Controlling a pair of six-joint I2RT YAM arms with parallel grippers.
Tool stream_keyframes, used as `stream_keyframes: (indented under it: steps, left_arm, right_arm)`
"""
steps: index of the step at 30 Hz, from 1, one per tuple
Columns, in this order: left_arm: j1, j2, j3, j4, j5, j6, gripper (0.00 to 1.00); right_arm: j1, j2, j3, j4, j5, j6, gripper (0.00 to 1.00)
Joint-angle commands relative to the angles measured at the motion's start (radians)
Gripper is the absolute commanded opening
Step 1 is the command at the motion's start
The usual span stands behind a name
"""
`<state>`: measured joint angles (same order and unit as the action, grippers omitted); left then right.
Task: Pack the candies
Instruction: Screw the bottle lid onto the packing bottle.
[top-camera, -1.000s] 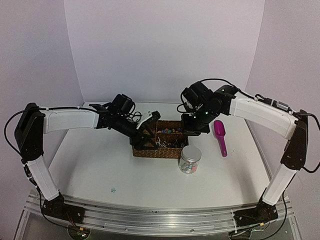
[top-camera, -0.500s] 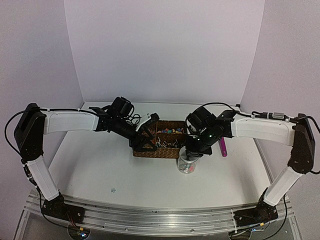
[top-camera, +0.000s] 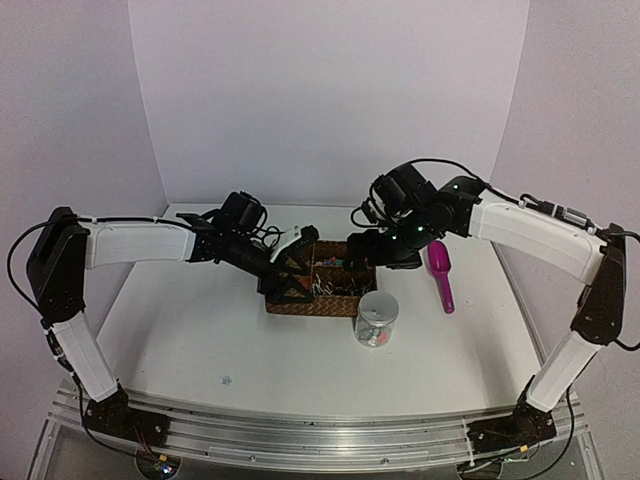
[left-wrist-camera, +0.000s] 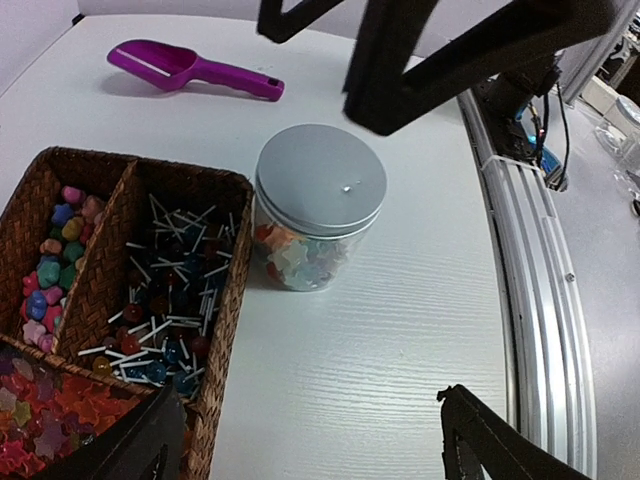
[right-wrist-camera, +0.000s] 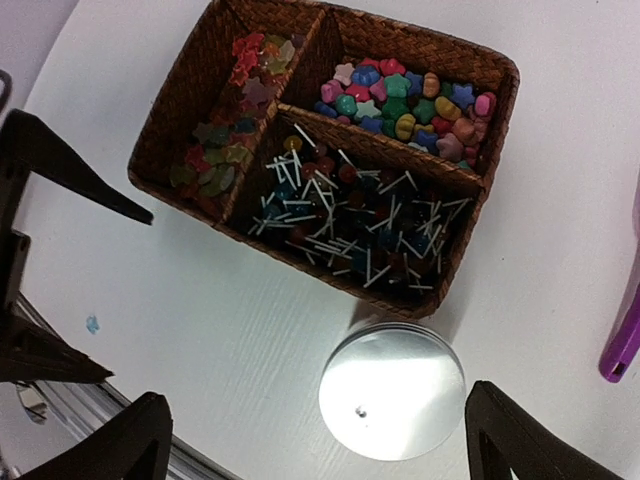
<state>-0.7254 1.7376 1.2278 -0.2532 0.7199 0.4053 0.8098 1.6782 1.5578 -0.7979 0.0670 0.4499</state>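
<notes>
Hanging above the desk (top-camera: 200, 330), two tools are both spread wide and hold nothing: the left tool (left-wrist-camera: 308, 405) and the right tool (right-wrist-camera: 318, 395). One basket (right-wrist-camera: 160, 140) has three compartments: one holds candies (right-wrist-camera: 405, 102), one holds star sweets (right-wrist-camera: 235, 125), and one holds lollipops (right-wrist-camera: 350, 225). One lidded jar (left-wrist-camera: 318, 190) stands just beside the basket, with more candies showing through its glass. One scoop (left-wrist-camera: 190, 70) lies apart from the jar.

Plain pale lilac walls (top-camera: 320, 100) close off the far, left and right sides. A white table (top-camera: 200, 340) fills the middle, evenly lit, with a grooved aluminium rail (top-camera: 320, 432) along its near edge.
</notes>
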Motion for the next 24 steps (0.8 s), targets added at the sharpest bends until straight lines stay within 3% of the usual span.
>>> stream_keyframes:
  steps: [1,5,9,11,17,24]
  left_arm:
    - [0.0,-0.085,-0.019,0.022,0.116,0.188,0.89]
    - [-0.041,-0.068,0.002,0.03,0.066,0.321,0.92]
    - [-0.118,0.029,0.051,0.094,-0.102,0.324,0.93]
    - [-0.142,0.045,0.006,0.241,-0.145,0.268,0.92]
    - [-0.239,0.021,-0.324,0.854,-0.184,0.068,0.89]
    - [-0.296,0.232,-0.328,1.148,-0.397,-0.188,0.92]
  right_arm:
    - [-0.111,-0.019,-0.031,-0.05,0.003,-0.186,0.98]
    - [-0.309,-0.162,-0.223,0.128,-0.231,-0.015,0.97]
    - [-0.339,-0.198,-0.377,0.307,-0.365,0.114,0.88]
    - [-0.339,-0.221,-0.435,0.396,-0.391,0.171,0.83]
    - [-0.339,-0.237,-0.512,0.512,-0.387,0.195,0.73]
    - [-0.339,-0.24,-0.576,0.56,-0.417,0.183,0.78]
